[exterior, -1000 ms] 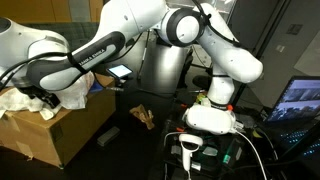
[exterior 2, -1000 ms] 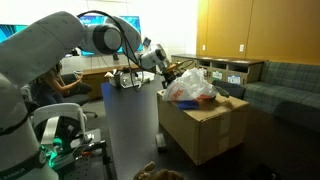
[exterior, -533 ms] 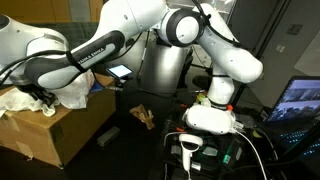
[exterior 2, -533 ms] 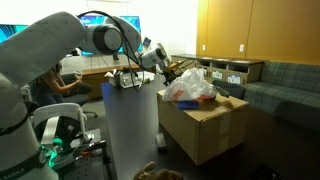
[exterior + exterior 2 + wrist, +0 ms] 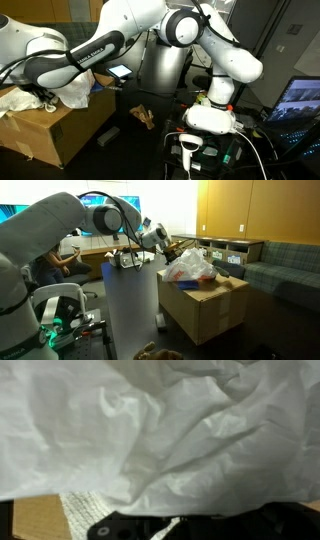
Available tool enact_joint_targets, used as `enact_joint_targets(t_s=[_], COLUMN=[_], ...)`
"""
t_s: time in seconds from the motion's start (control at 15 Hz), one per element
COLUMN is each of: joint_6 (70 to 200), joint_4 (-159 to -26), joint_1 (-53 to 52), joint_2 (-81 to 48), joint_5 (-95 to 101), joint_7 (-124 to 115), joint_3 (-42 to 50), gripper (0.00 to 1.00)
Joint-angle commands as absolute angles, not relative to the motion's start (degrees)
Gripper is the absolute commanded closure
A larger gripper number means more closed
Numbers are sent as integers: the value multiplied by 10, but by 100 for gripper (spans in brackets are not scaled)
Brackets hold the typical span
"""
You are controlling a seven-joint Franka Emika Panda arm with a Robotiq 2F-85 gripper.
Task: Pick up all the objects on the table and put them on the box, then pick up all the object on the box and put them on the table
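My claw [image 5: 42,97] sits above the large brown cardboard box [image 5: 55,132], close against the crumpled white plastic bag [image 5: 150,430]. Whether it pinches the bag, I cannot tell.

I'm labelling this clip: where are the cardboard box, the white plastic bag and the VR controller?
cardboard box [image 5: 205,308]: an exterior view, front wall.
white plastic bag [image 5: 193,267]: an exterior view, bulging side.
VR controller [image 5: 190,148]: an exterior view, pale head.

No legible text, label or number.
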State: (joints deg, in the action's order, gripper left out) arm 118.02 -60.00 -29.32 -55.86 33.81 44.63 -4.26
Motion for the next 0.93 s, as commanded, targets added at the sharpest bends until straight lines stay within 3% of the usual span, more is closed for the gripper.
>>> enact_joint_targets(t_s=[0.0,0.87], joint_6=[1162,1117], joint_4=[-615,-692], joint_1=[-307,-374], joint_2=[-532,-396], joint_5=[343,340], joint_7=[419,357], joint_3=[-37,-55], gripper=[98,98])
